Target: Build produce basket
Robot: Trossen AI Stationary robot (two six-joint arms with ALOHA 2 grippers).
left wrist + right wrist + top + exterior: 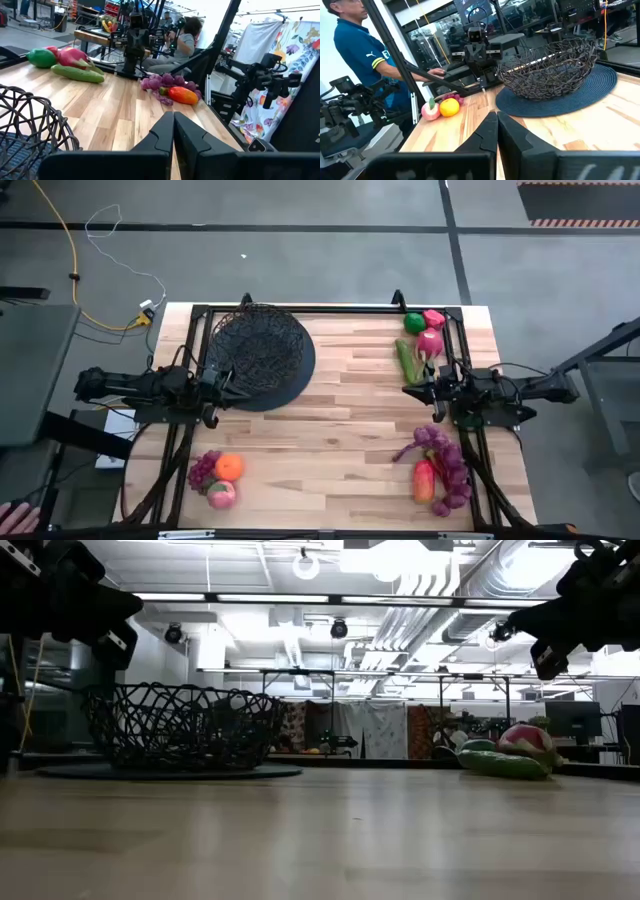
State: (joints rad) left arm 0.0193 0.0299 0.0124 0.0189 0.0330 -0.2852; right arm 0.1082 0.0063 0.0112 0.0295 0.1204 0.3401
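Basket sits upright, mouth up, at ten o'clock on the tabletop. Cucumber lies lengthwise twelve-to-six. Both grippers' jaws are together, empty.

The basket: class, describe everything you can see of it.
The basket is a round, open bowl of black woven wire mesh, standing upright on a dark round mat at the table's far left. It looks empty; no produce is inside. The shut left gripper hovers by its near rim, apparently not touching.

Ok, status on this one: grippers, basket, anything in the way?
Left gripper shut beside basket, right gripper shut, both holding nothing. Basket without produce. Path clear.
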